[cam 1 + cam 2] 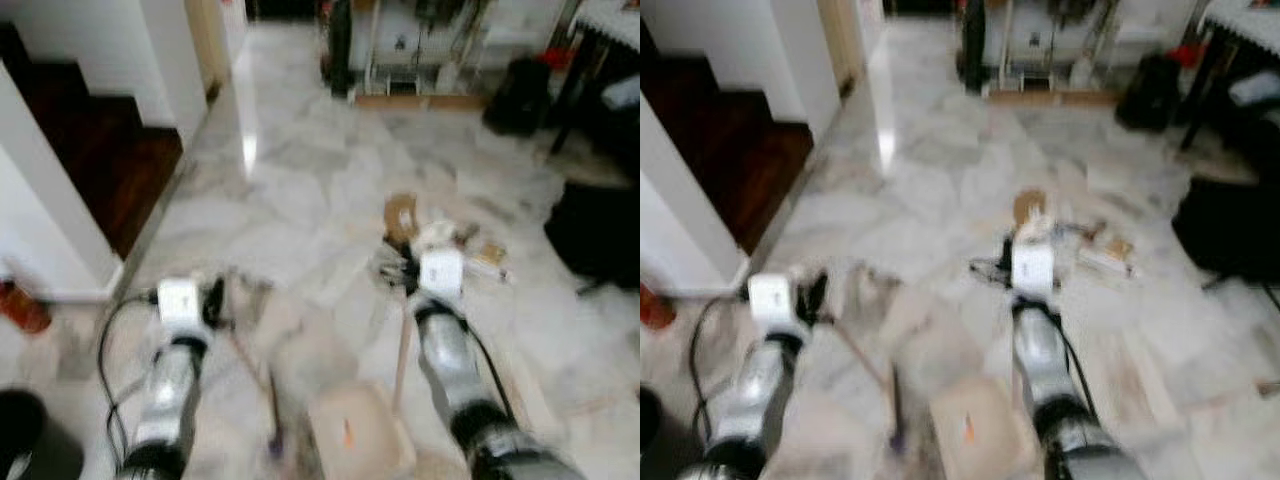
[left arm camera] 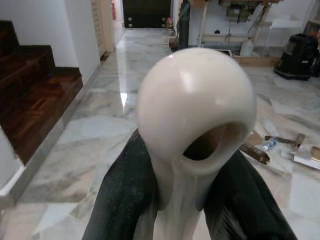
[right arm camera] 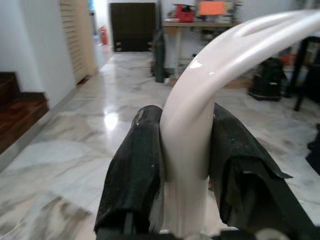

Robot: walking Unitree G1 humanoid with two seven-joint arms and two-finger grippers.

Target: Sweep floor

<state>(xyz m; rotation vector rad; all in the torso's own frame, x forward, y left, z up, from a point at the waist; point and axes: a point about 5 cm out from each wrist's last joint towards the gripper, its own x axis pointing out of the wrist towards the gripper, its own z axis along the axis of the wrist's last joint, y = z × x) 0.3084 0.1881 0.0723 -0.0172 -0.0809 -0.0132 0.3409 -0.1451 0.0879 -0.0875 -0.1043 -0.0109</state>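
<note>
My left gripper (image 1: pixel 214 300) is shut on the cream, holed end of a broom handle (image 2: pixel 195 110), with its black fingers (image 2: pixel 120 200) on either side. The thin broom stick (image 1: pixel 258 385) slants down toward the bottom edge of the blurred eye views. My right gripper (image 1: pixel 402 268) is shut on a curved cream dustpan handle (image 3: pixel 200 100), gripped between both fingers (image 3: pixel 132 165). Its stick (image 1: pixel 402 350) drops to a cream dustpan (image 1: pixel 355 430) on the marble floor between my arms. A pile of litter (image 1: pixel 440 240) with brown cardboard scraps lies just beyond the right gripper.
Dark wooden stairs (image 1: pixel 90 150) and a white wall (image 1: pixel 50 220) stand on the left, with a red object (image 1: pixel 20 305) at the wall's foot. Black bags (image 1: pixel 600 230) sit on the right, and a shelf unit (image 1: pixel 420 60) stands at the back. A black cable (image 1: pixel 108 340) loops by my left arm.
</note>
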